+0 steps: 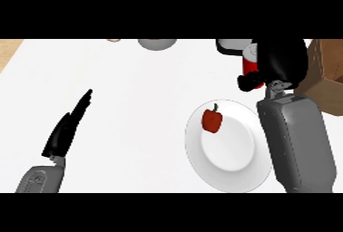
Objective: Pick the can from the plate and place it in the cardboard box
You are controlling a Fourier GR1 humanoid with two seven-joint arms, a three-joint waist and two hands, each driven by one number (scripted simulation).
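Observation:
The can, red with a pale top, is off the plate and held above the counter, just left of the cardboard box. My right hand is curled round it and hides most of it. The box stands at the right edge, only partly in view. The white plate lies below the hand, partly under my right forearm, and carries a red pepper. At the lower left my left hand rests open with straight fingers, far from the can.
A grey bowl sits at the back edge, with a small tan object to its left. A black and white object stands behind the can. Wooden surface shows at the far left.

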